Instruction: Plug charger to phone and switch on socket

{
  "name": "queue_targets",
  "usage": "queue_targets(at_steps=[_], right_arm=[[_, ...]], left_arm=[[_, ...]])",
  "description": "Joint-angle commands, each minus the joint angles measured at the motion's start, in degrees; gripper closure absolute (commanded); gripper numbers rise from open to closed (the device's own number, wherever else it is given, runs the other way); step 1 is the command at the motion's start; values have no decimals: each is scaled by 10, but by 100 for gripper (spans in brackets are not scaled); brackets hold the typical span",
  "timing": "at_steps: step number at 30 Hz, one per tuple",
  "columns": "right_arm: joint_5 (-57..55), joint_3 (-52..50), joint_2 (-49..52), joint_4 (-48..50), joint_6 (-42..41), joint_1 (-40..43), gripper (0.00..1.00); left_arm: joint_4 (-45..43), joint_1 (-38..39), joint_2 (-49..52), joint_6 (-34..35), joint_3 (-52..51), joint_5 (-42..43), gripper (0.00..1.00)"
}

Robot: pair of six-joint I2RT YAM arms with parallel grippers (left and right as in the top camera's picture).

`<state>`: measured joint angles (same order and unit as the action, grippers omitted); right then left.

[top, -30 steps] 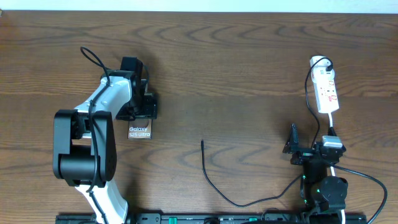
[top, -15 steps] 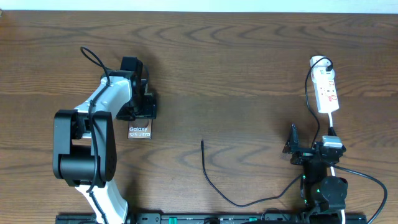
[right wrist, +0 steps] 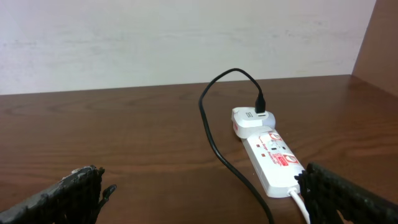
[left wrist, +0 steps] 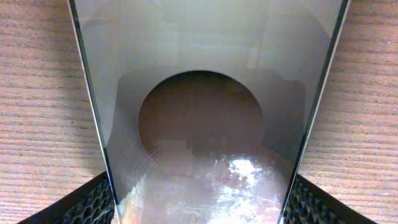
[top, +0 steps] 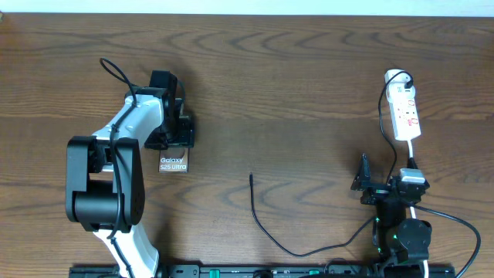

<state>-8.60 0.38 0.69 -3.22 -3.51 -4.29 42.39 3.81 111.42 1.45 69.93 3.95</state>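
Dark wood-grain table [top: 293, 93] bears socket [top: 406, 114]; pale wall [right wrist: 155, 43] behind.

The phone [top: 174, 163] is glossy dark brown, white lettering; socket [top: 406, 116] white, red markings; charger [top: 251, 180] black; table [top: 293, 93] brown woodgrain.

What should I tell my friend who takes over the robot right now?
Left gripper: shut on the dark glossy smartphone, on the left of the wooden table.
Right gripper: open, empty, near the white power strip with red markings.
Thin black charger cable: its tip lies free mid-table, apart from the smartphone.
Done: smartphone gripped.
Left: pick up the cable tip, plug it in, switch the strip on.
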Motion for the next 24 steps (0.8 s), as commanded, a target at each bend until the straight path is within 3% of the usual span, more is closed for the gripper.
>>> queue_targets(at_steps=[1,24], right_arm=[[0,-1,0,-3,-7,-1,1],[0,-1,0,-3,-7,-1,1]], left_arm=[[1,-2,12,1,-16,-1,92],[16,-2,-7,1,29,-1,93]])
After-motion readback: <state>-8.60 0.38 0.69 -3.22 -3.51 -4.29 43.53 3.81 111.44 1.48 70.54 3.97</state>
